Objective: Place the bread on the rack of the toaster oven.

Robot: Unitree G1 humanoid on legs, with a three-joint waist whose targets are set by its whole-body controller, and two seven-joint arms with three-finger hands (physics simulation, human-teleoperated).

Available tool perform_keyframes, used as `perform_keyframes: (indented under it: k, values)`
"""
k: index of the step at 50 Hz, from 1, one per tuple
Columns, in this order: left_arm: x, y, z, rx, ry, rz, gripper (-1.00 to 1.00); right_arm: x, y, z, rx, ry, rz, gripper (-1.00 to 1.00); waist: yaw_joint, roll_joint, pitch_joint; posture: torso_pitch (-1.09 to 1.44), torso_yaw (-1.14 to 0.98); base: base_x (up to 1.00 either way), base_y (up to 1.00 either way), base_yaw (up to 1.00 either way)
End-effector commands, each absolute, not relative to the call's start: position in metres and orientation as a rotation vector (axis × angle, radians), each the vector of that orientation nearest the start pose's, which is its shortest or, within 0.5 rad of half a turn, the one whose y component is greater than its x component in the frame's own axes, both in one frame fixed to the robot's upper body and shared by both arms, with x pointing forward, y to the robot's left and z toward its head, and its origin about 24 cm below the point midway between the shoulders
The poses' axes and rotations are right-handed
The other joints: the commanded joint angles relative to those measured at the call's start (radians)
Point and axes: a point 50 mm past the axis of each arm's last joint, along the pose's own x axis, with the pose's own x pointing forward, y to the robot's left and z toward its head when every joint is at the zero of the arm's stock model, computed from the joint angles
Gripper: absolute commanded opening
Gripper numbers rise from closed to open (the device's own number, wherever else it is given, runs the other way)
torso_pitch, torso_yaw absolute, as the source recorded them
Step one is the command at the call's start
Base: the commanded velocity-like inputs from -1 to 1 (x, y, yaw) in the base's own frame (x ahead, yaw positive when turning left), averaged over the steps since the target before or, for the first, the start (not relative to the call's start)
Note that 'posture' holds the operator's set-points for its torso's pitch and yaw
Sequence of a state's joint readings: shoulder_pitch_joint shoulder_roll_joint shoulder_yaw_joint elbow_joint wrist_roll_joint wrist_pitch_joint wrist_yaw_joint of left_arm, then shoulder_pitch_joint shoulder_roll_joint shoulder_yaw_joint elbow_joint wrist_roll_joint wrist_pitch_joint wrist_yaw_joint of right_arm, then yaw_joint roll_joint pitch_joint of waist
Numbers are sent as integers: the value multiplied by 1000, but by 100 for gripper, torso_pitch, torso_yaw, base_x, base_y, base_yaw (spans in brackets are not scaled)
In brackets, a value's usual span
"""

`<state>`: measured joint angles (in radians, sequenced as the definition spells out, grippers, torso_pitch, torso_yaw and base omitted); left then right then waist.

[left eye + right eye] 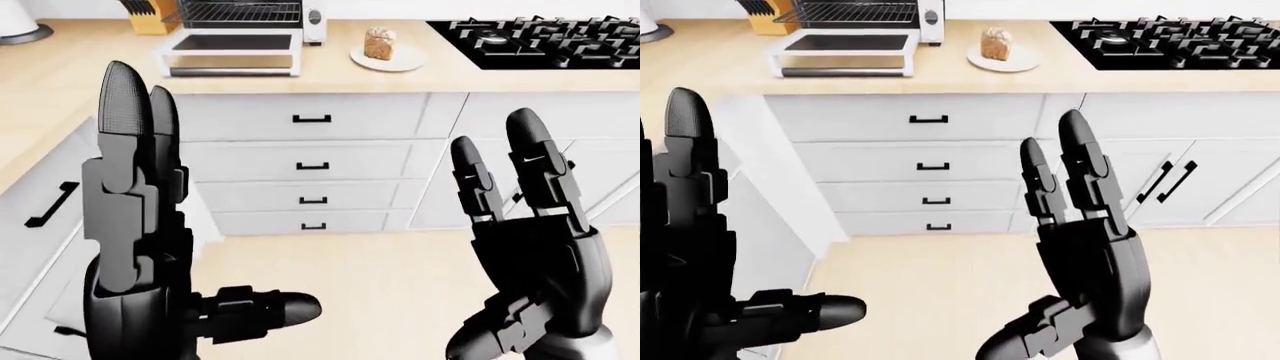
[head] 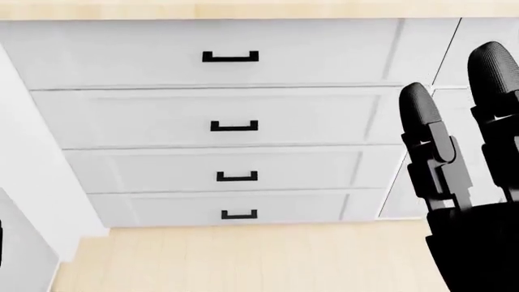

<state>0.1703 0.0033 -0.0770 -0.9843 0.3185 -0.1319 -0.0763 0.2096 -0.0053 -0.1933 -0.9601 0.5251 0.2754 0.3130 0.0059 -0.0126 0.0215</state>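
Okay, I've got both hands raised in view, and neither is holding anything. My left hand (image 1: pixel 140 247) stands tall at the left of the left-eye view, its long fingers (image 1: pixel 125 150) straight up and the thumb stuck out sideways toward the middle, so it's spread wide. My right hand (image 1: pixel 1085 255) is up at the right of centre in the right-eye view, fingers (image 1: pixel 1080 165) extended and slightly apart, thumb tucked low near the bottom edge, also spread.

Beyond them, across a stretch of pale wood floor (image 1: pixel 380 262), runs a light wooden counter (image 1: pixel 420 75). The bread (image 1: pixel 379 43) sits upright on a small white plate (image 1: pixel 400 61) on that counter, near the top of the left-eye view. Just to its left is the toaster oven (image 1: pixel 245 19), door (image 1: pixel 232 51) dropped flat toward me, and the wire rack (image 1: pixel 240 11) shows inside the cavity. I can see a knife block (image 1: pixel 148 16) left of the oven and a black gas hob (image 1: pixel 540 37) at the top right.

Under the counter, a stack of four white drawers (image 2: pixel 227 121) with black handles fills the head view, where only my right hand shows, at the right edge.
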Motion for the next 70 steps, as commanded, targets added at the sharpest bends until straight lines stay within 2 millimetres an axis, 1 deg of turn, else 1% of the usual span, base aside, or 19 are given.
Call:
perform_keyframes:
  k: [1, 7, 11, 15, 16, 17, 20, 22, 27, 30, 34, 35, 36, 42, 46, 63, 65, 68, 70]
  values:
    - [139, 136, 229, 322, -994, 24, 100, 156, -163, 202, 256, -635, 360, 100, 0, 0, -9, 0, 0, 0, 0, 0]
    - [139, 137, 229, 320, -993, 24, 100, 154, -164, 204, 270, -640, 370, 100, -4, 2, -22, 0, 0, 0, 12, 0]
    - [139, 137, 229, 320, -994, 23, 100, 155, -164, 204, 263, -643, 365, 100, -17, -65, 7, 0, 0, 0, 78, 0]
    - [139, 137, 229, 321, -993, 23, 100, 155, -164, 203, 267, -641, 367, 100, -42, 52, 7, 0, 0, 0, 0, 0]
    - [138, 136, 229, 321, -994, 23, 100, 154, -164, 204, 267, -642, 370, 100, -41, 116, -14, 0, 0, 0, 31, 0]
    - [138, 136, 229, 321, -994, 23, 100, 154, -163, 203, 260, -644, 373, 100, -16, 27, 16, 0, 0, 0, 100, 0]
    - [138, 136, 230, 322, -996, 23, 100, 156, -164, 202, 265, -634, 367, 100, -22, -67, 70, 0, 0, 0, 67, 0]
    - [138, 136, 229, 323, -996, 21, 100, 156, -164, 201, 263, -635, 369, 100, -3, -26, 22, 0, 0, 0, 0, 0]
    - [137, 136, 231, 322, -1001, 22, 100, 153, -163, 203, 272, -649, 380, 100, 5, -31, -8, 0, 0, 0, 20, 0]
    - [137, 136, 231, 322, -1001, 23, 100, 155, -163, 202, 275, -638, 376, 100, -10, -71, 27, 0, 0, 0, 57, 0]
    - [137, 136, 231, 320, -1000, 22, 100, 154, -163, 202, 279, -640, 383, 100, -22, 90, -7, 0, 0, 0, 26, 0]
    - [137, 136, 230, 320, -999, 20, 100, 155, -162, 201, 271, -638, 380, 100, -7, -4, 30, 0, 0, 0, 100, 0]
    - [137, 136, 230, 319, -999, 19, 100, 155, -162, 201, 272, -638, 380, 100, -9, -4, 49, 0, 0, 0, 99, 0]
    - [137, 137, 230, 316, -998, 19, 100, 154, -162, 202, 281, -641, 387, 100, -13, 85, 7, 0, 0, 0, 20, 0]
    - [137, 136, 230, 316, -997, 18, 100, 155, -162, 199, 266, -632, 385, 100, 2, -61, 46, 0, 0, 0, 65, 0]
    - [136, 137, 231, 315, -1001, 18, 100, 156, -162, 200, 278, -636, 387, 100, 2, 5, -31, 0, 0, 1, 0, 0]
    - [135, 136, 232, 315, -1003, 17, 100, 154, -162, 200, 284, -639, 403, 100, 1, 12, 84, 0, 0, 100, 0, 0]
    - [135, 136, 232, 314, -1003, 17, 100, 156, -162, 199, 274, -633, 392, 100, 2, 4, 101, 0, 0, 100, 0, 0]
    - [135, 136, 231, 314, -1002, 16, 100, 156, -161, 198, 260, -629, 388, 100, 1, 22, 74, 0, 0, 38, 0, 0]
